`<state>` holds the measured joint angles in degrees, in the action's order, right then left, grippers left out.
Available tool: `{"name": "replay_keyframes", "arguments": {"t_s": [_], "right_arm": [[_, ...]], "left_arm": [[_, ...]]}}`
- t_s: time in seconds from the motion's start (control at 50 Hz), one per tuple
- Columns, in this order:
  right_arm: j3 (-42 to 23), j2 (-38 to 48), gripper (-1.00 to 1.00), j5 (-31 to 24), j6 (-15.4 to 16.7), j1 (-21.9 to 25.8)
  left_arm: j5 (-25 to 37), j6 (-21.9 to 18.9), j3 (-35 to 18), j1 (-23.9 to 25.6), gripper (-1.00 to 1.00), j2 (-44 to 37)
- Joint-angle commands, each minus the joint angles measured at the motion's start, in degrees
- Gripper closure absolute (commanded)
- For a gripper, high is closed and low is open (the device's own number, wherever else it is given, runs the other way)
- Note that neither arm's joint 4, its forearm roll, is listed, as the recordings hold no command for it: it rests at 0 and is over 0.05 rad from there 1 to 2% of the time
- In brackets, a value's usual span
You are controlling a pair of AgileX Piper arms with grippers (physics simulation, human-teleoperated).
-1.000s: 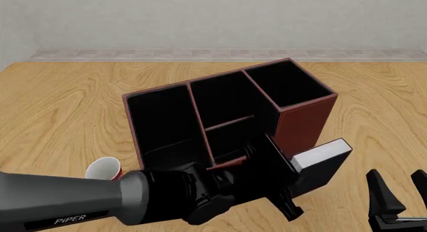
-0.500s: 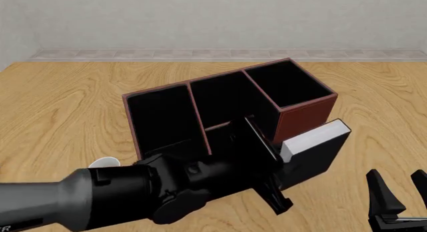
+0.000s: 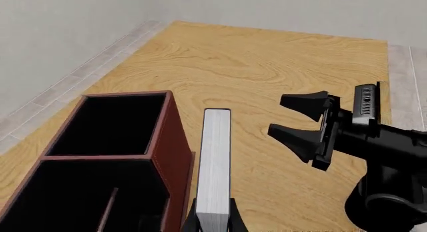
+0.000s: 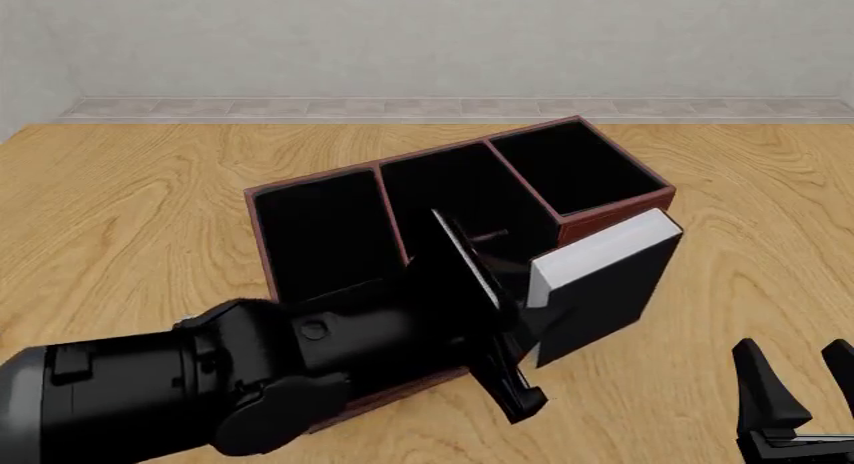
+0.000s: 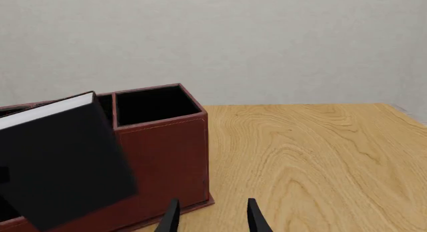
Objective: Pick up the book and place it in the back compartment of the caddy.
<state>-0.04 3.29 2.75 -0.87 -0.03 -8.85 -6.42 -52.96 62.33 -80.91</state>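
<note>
the book point(image 4: 597, 284) has come up off the table since a second ago, pinched spine-down in the left jaws point(image 4: 514, 314), now level with the caddy point(image 4: 320, 219) rim. right jaws point(image 4: 798, 384) sit spread, well apart, unused.

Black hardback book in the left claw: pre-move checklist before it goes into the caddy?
1. Left claw gripping the small black hardback book with white page edges: ok, held at one end.
2. Book lifted to rim height of the reddish-brown rectangular caddy: ok.
3. Book over the larger high-walled back compartment: not ok, it hangs beside the end cell.
4. Back compartment free: ok, it is in plain view and empty.
5. Right claw out of the way: ok, open, apart from the book.
</note>
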Motion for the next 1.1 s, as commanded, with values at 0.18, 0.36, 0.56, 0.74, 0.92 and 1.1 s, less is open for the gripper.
{"name": "replay_keyframes", "arguments": {"t_s": [0.18, 0.36, 0.56, 0.74, 0.92, 1.1], "right_arm": [[0.0, 0.0, -1.00, 0.0, 0.0, 0.0], [0.0, 0.0, -1.00, 0.0, 0.0, 0.0], [0.0, 0.0, -1.00, 0.0, 0.0, 0.0], [0.0, 0.0, -1.00, 0.0, 0.0, 0.0], [0.0, 0.0, -1.00, 0.0, 0.0, 0.0], [0.0, 0.0, -1.00, 0.0, 0.0, 0.0]], "left_arm": [[5.5, -2.4, -0.5, 1.0, 1.00, 5.7], [8.7, -3.5, -1.4, 0.4, 1.00, 8.5], [10.2, -3.7, 0.2, 0.6, 1.00, 11.1], [11.1, -5.2, 2.4, -2.1, 1.00, 13.7], [10.7, -5.6, 4.4, -4.3, 1.00, 14.8], [9.4, -5.8, 5.4, -5.3, 1.00, 14.3]]}}
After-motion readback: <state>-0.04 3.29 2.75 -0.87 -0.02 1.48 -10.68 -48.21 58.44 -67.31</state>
